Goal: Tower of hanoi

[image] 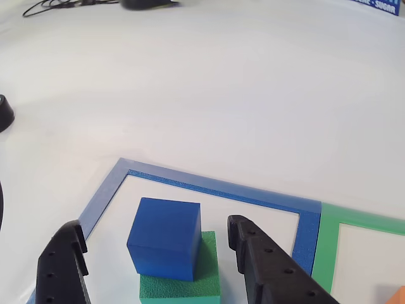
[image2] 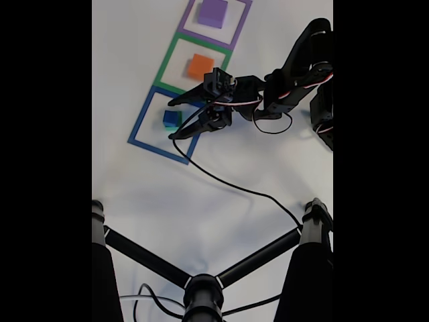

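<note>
The gripper (image: 155,259) is hanging spread wide, a jaw on either side of the blue cube (image: 166,237), touching neither. The cube is sitting on the green block (image: 183,285) inside the blue tape square (image: 221,188) on the tabletop (image: 221,95). Judging by this, the cube is either about to be grasped or has just been set down; a grasp would call for closing squarely on its sides.

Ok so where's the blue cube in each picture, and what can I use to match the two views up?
Other view: the blue cube sits low and centre, on the green block, between the open gripper fingers.
Fixed view: the blue cube is upper left, inside the blue tape square.
Shared landmark: the blue tape square around it.
</note>
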You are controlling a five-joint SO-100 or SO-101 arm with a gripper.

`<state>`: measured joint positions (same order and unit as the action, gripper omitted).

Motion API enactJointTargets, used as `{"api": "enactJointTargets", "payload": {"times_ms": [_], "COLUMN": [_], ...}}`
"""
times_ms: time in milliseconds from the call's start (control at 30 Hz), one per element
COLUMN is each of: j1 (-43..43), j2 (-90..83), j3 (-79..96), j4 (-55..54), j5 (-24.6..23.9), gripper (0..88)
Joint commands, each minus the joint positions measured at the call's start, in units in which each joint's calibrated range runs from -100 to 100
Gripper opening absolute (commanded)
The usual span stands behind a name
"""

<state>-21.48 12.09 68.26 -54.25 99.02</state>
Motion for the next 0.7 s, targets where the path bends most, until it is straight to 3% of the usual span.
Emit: {"api": "enactJointTargets", "payload": {"times_ms": [0,667], "j1": [0.0,-1.6], "j2": [-0.5,-0.3], "j3": [-0.4,-0.2], "j4": [-1.3,-1.0], "j5": [1.0,1.0], "gripper": [20.4,5.3]}}
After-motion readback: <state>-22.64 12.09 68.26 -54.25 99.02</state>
